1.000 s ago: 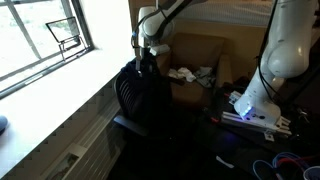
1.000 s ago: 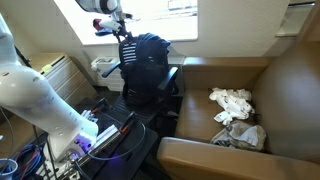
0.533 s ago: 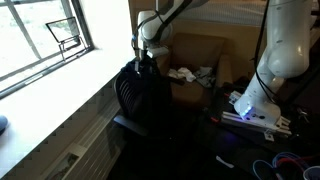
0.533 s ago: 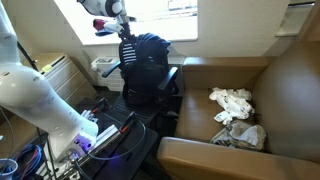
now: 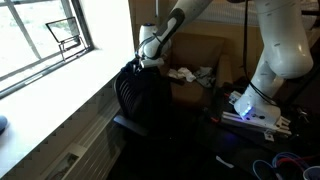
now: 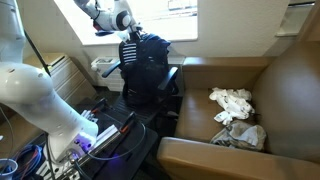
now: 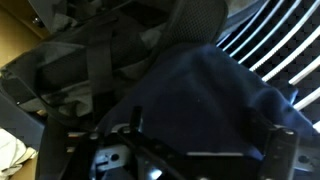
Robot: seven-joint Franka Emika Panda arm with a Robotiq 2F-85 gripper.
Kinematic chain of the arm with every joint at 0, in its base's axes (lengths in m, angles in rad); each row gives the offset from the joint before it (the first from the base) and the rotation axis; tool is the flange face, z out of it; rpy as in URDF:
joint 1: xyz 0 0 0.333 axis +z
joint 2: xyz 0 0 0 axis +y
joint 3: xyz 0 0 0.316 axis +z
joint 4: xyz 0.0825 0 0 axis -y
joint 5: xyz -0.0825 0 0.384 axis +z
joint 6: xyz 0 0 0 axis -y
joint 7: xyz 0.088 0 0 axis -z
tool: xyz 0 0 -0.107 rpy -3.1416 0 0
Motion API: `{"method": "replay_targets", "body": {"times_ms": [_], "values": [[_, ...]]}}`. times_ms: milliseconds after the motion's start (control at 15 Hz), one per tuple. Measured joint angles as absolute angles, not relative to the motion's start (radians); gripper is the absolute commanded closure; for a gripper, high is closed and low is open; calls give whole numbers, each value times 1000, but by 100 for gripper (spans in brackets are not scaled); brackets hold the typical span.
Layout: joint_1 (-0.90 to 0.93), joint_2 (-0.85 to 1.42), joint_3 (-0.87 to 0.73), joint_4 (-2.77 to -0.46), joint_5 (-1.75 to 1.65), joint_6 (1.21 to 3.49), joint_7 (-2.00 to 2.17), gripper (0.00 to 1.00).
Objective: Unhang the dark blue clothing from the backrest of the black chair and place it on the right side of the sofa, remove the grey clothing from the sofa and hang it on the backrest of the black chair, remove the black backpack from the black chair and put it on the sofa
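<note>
The dark blue clothing [image 7: 215, 105] on the backrest [image 7: 280, 45] is judged soft and light (prone to slipping); its top fold should be pinched. The gripper [image 6: 128, 38] stands fully open.

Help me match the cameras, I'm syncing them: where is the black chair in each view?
In an exterior view: chair left of centre, below the window.
In an exterior view: chair centre-left, beside the sofa.
Wrist view: only its slatted backrest, upper right.
Shared landmark: the dark blue clothing on the backrest.
</note>
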State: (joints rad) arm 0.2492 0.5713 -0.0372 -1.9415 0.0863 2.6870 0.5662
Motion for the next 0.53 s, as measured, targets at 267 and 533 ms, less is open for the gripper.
{"method": "replay_targets", "body": {"times_ms": [267,533], "values": [[340,571,-116,-1936,55,2730,739,48],[351,573,-123,-1936,41,2730,810,75]]}}
